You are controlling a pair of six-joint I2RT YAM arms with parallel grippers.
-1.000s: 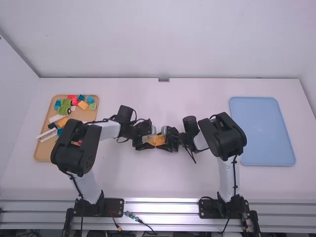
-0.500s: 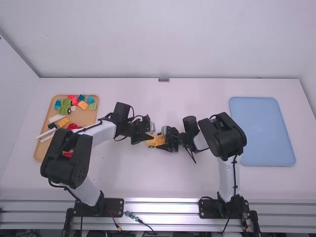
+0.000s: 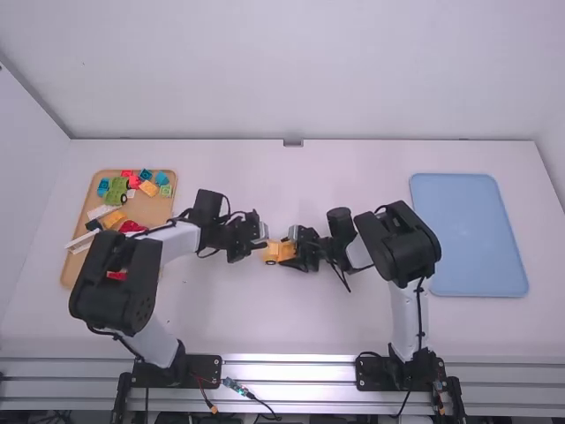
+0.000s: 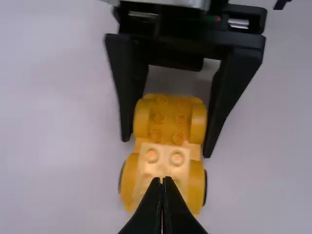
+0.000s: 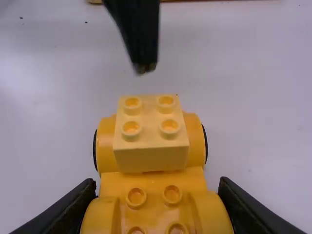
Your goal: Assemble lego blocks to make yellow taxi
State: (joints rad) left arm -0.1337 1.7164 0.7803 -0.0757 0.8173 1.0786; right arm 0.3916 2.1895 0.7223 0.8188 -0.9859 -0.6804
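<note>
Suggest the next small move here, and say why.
Probably a light downward press by the left gripper on the pale yellow four-stud block: that gripper is shut nearby, the block sits on the yellow car base, and the right gripper clamps its other end.

Tan tray (image 3: 157, 212) of blocks (image 3: 148, 188) at left, blue tray (image 3: 468, 234) right

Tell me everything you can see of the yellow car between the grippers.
The yellow car looks like glossy plastic: a deeper orange-yellow body with rounded fenders and studs, black wheel edges showing at one end. A paler four-stud block sits above that end. It is upright, studs up, near the middle of the table. The right gripper is closed on the other end, a finger against each side; the left gripper is apart from it.
</note>
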